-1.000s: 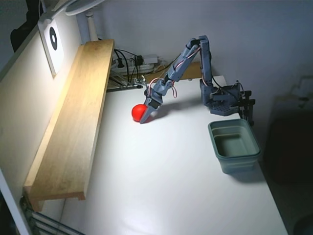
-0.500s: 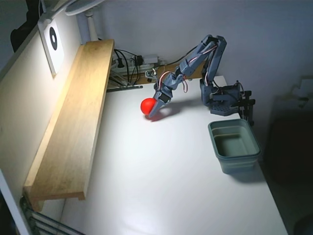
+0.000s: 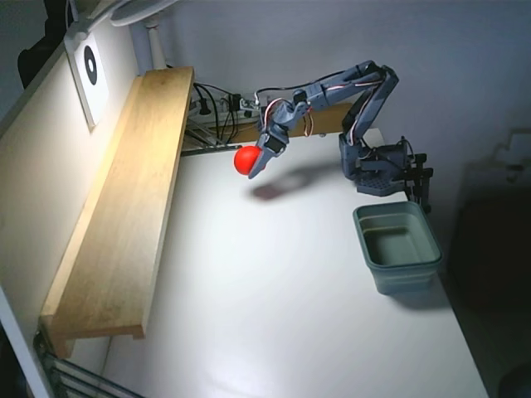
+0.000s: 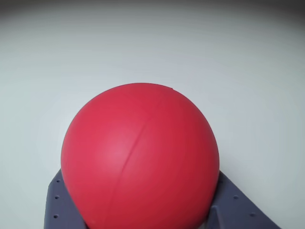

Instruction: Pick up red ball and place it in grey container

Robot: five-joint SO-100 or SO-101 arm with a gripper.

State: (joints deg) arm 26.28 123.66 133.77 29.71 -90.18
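Note:
The red ball (image 3: 245, 159) hangs in the air above the far part of the white table (image 3: 282, 298), held by my gripper (image 3: 251, 168), which is shut on it. Its shadow lies on the table below it. In the wrist view the red ball (image 4: 139, 157) fills the lower middle, with the blue fingers (image 4: 59, 202) showing at both sides under it. The grey container (image 3: 397, 246) stands at the table's right edge, well to the right of the ball and nearer the camera, with nothing visible inside.
A long wooden shelf (image 3: 124, 199) runs along the table's left side. Cables and a power strip (image 3: 220, 112) lie at the back. The arm's base (image 3: 377, 170) is clamped at the back right, just behind the container.
The gripper has lifted the ball off the table and carried it up over the last second. The arm has stretched out higher; the container has not moved.

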